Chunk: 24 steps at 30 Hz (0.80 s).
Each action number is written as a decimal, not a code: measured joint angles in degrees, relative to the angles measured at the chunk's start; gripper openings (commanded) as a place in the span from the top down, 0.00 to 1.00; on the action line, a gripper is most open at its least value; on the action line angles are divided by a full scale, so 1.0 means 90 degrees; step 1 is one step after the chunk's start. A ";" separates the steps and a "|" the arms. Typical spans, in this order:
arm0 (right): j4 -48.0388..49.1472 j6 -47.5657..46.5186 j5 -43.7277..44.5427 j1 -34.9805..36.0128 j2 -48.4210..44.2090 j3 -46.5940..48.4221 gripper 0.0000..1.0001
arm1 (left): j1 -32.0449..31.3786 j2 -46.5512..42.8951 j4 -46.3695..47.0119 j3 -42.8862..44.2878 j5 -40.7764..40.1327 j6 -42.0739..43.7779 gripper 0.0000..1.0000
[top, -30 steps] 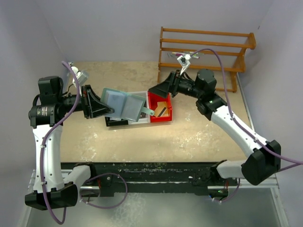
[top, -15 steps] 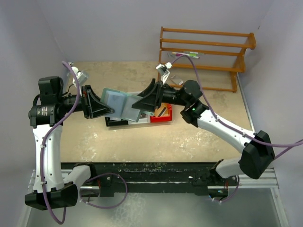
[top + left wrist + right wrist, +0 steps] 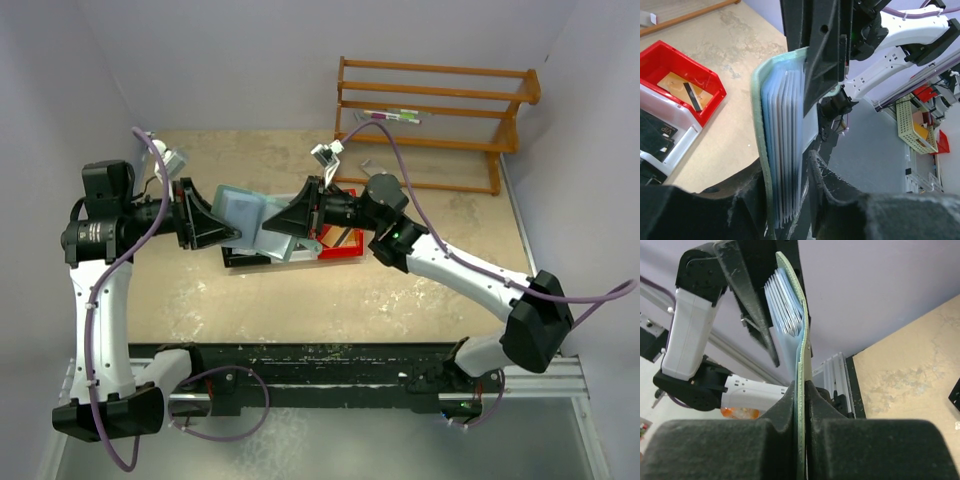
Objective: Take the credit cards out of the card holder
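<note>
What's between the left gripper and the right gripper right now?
Only the card holder: the left gripper holds one side, and the right gripper pinches its green flap. The top view shows it.

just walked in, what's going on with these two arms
The left pincer holds the card holder open in the air. The right pincer is clamped on the holder's outer green flap, beside the fanned light blue plastic sleeves, which sit inside the holder. A tan card with a black stripe lies in the red bin.
</note>
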 measured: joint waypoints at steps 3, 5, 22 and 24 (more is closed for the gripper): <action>-0.0012 -0.0012 0.0056 -0.0002 0.0029 -0.0032 1.00 | 0.0000 -0.0015 -0.0010 0.0000 0.0109 0.0053 0.49; -0.0017 -0.0005 0.0046 0.0000 0.0027 -0.0046 1.00 | 0.0000 -0.0024 -0.0114 0.0000 0.0253 0.0131 0.46; -0.0340 -0.0248 -0.0151 -0.0095 -0.0427 -0.0330 1.00 | 0.0000 0.0238 -0.1360 0.0109 0.0930 0.1389 0.63; -0.0447 -0.0323 -0.0172 -0.0117 -0.0491 -0.0330 1.00 | 0.0000 0.0238 -0.1416 0.0134 0.0964 0.1428 0.62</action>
